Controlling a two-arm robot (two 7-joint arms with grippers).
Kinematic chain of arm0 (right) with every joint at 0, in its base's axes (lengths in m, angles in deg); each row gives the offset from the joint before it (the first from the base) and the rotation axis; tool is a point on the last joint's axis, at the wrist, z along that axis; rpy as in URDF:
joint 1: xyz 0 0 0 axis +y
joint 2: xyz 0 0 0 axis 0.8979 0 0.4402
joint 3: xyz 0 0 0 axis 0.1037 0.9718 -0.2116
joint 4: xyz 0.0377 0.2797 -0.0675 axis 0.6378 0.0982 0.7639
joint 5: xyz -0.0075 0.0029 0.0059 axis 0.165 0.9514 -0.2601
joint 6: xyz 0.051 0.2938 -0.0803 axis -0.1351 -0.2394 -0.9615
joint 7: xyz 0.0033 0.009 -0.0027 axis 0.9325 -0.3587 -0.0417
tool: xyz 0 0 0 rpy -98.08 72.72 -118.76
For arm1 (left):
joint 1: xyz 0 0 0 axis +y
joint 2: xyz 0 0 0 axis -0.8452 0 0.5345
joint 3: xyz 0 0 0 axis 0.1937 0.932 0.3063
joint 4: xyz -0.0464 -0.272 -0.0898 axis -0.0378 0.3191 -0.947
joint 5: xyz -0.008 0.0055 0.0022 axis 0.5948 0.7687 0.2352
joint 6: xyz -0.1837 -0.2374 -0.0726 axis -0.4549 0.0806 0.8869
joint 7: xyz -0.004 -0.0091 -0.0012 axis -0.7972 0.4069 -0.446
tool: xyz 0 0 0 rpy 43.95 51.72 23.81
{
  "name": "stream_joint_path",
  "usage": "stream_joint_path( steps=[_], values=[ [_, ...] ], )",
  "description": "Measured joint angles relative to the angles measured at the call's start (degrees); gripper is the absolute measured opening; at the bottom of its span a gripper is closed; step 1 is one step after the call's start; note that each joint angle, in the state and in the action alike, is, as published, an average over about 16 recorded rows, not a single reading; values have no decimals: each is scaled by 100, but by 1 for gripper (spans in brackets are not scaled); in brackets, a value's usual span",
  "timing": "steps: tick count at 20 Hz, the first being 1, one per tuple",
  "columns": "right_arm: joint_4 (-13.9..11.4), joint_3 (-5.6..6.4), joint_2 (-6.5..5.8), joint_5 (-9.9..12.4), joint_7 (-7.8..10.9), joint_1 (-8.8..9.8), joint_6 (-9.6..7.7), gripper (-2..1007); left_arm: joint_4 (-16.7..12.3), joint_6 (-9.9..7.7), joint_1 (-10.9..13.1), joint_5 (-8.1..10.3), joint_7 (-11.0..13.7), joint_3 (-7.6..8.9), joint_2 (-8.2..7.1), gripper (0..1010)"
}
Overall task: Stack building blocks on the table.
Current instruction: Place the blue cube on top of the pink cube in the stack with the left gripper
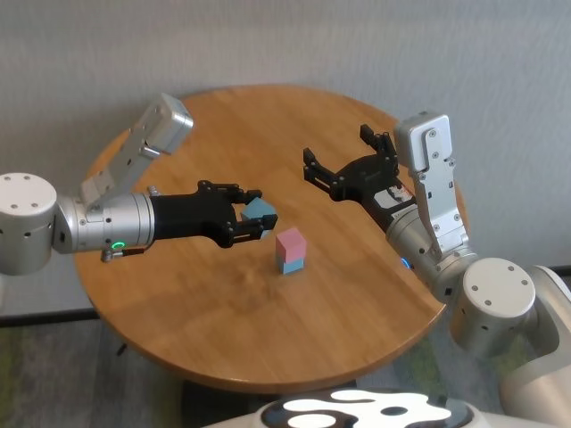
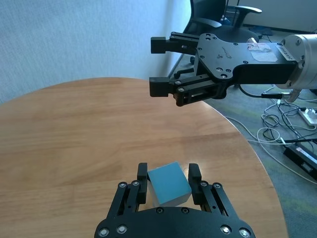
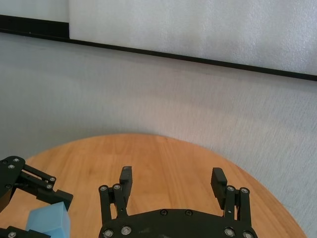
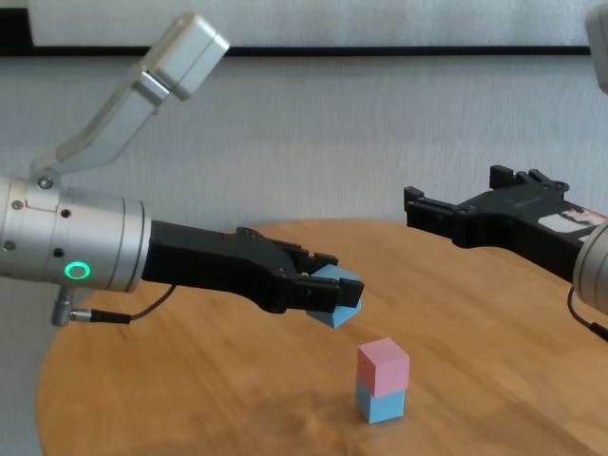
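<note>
A pink block (image 1: 291,241) sits on top of a light blue block (image 1: 292,264) near the middle of the round wooden table (image 1: 223,321); the stack also shows in the chest view (image 4: 382,367). My left gripper (image 1: 253,217) is shut on the second light blue block (image 1: 260,212), held tilted in the air up and to the left of the stack; it also shows in the left wrist view (image 2: 168,182) and chest view (image 4: 337,296). My right gripper (image 1: 337,153) is open and empty, above the table's far right part.
A grey wall stands behind the table. In the left wrist view, cables (image 2: 292,129) lie on the floor beyond the table's edge and an office chair (image 2: 218,15) stands farther back.
</note>
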Motion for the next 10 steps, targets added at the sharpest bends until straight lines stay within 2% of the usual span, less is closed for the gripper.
stream_joint_path(
  steps=[10],
  values=[
    [0,0,0,0,0,0,0,1005,190,190,-225,6,54,-130,-71,519]
  ],
)
